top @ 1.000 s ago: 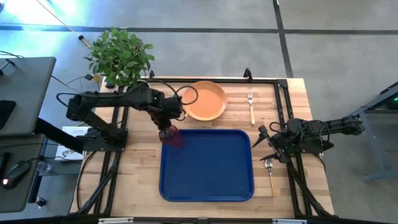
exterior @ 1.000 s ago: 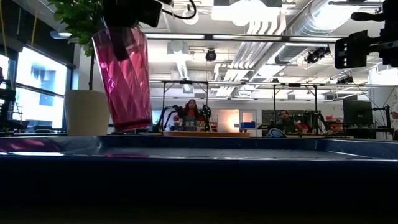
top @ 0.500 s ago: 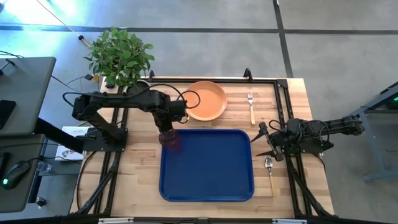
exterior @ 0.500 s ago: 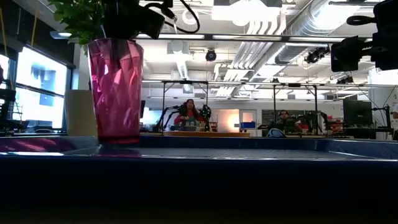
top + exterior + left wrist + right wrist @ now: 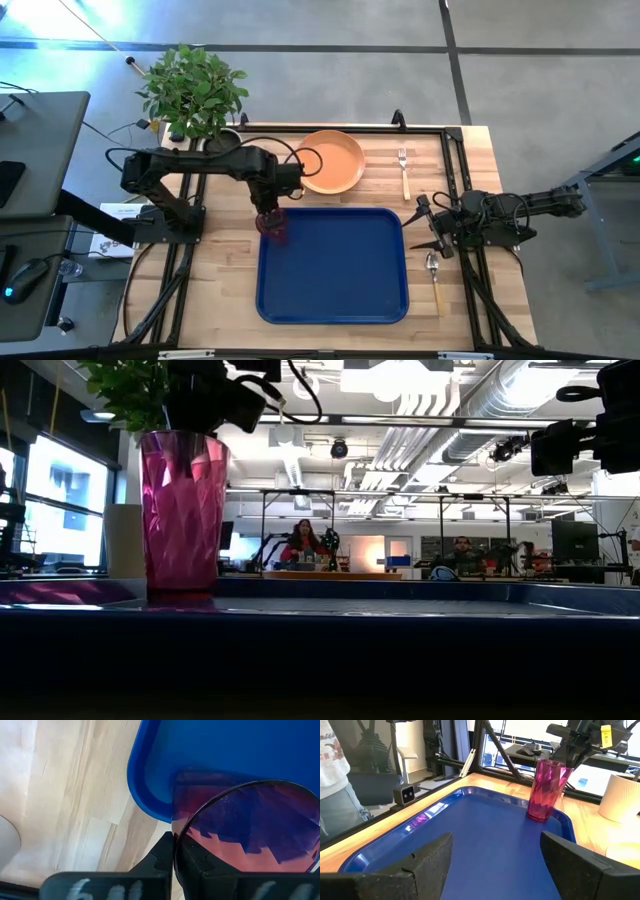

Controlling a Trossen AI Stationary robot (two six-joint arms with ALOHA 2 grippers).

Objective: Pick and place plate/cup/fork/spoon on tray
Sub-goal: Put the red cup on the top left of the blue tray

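The dark red cup point(image 5: 273, 226) stands upright in the far left corner of the blue tray point(image 5: 340, 270), with my left gripper point(image 5: 268, 212) shut on its rim from above. The orange plate point(image 5: 330, 161) lies on the table beyond the tray's far edge. To the plate's right lies the fork point(image 5: 404, 172). The spoon point(image 5: 434, 272) lies to the right of the tray. My right gripper point(image 5: 428, 231) hovers open near the table's right edge, above the spoon's bowl, and points toward the tray. My left gripper pinches the cup's rim point(image 5: 174, 827) on the side toward the table's far edge, one finger inside the cup and one outside point(image 5: 161, 851). The fingers point down from above. The cup point(image 5: 183, 510) stands upright with its base on the tray's floor.
A potted plant point(image 5: 195, 88) in a pale pot stands at the table's far left corner, close behind the left arm. Black frame rails run along the table's edges. Beyond the table, people sit at desks far back in the room.
My left gripper has come down with the cup. A second ago the cup hung tilted, clear of the tray; now it is upright with its base on the tray. The gripper stays shut on the rim.
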